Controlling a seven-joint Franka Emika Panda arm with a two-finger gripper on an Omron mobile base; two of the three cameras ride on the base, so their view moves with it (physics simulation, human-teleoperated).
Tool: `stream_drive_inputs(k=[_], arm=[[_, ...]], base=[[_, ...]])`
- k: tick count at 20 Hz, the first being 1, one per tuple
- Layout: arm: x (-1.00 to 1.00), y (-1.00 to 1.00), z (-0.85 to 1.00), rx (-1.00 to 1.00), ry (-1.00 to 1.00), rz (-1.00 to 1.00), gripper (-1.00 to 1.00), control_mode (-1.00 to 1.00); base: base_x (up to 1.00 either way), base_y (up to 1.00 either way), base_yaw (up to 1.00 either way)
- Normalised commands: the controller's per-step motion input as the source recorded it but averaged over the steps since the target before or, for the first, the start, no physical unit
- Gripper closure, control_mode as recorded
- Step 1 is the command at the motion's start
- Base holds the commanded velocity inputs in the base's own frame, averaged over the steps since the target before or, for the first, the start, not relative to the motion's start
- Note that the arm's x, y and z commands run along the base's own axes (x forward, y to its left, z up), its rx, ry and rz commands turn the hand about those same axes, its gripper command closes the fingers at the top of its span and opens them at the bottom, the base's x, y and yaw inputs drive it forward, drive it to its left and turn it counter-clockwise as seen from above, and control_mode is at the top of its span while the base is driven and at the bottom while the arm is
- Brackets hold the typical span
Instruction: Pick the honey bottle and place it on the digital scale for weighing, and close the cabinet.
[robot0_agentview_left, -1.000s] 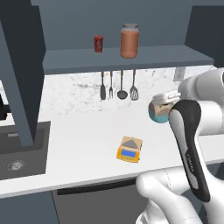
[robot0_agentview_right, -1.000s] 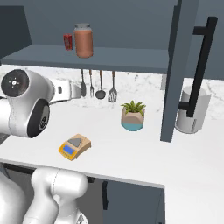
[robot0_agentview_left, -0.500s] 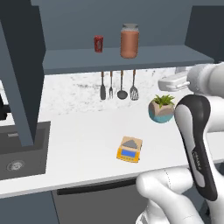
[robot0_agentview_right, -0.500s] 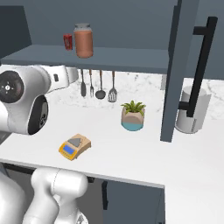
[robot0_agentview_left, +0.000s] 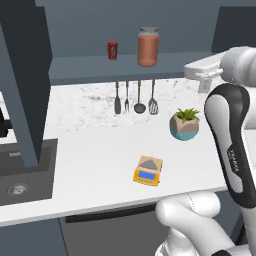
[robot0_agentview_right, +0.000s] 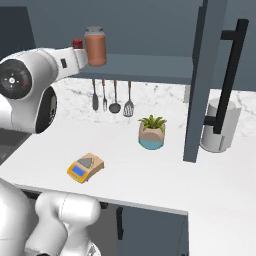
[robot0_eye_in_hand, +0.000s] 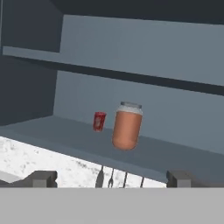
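We see the white arm has swung up and right since a second ago, uncovering the potted green plant in its teal-and-tan pot (robot0_agentview_left: 184, 124); nothing else shifted. The two-finger gripper (robot0_eye_in_hand: 111, 178) stands released, jaws spread wide, gripping nothing, aimed at the shelf. The wide reddish-brown honey jar with grey lid (robot0_agentview_left: 148, 46) stands upright on the open shelf of the dark slate-blue wall cabinet (robot0_agentview_left: 90, 67), near the small red can (robot0_agentview_left: 113, 50) and apart from it. We can read no label or writing on either. The flat orange-yellow scale with grey plate and blue display (robot0_agentview_left: 148, 171) lies on the white counter (robot0_agentview_left: 90, 150), display text illegible. The cabinet door with black bar handle (robot0_agentview_right: 231, 82) stands open. Dark utensils (robot0_agentview_left: 135, 97) hang below the shelf; a dark sink (robot0_agentview_left: 22, 172) sits left.
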Motion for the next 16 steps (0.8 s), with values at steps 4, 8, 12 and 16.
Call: stream_drive_inputs(k=[4,8,12,16], arm=[[0.22,0.0,0.44,0.05,0.0,0.08,-1.0,-1.0],[0.45,0.01,0.0,0.03,-0.11,0.03,-1.0,-1.0],[0.67,0.15,-0.04,0.04,-0.02,0.01,-1.0,-1.0],[0.74,0.17,-0.19,0.13,0.0,0.01,-1.0,-1.0]], base=[[0.0,0.0,0.0],[0.0,0.0,0.0],[0.0,0.0,0.0],[0.0,0.0,0.0]])
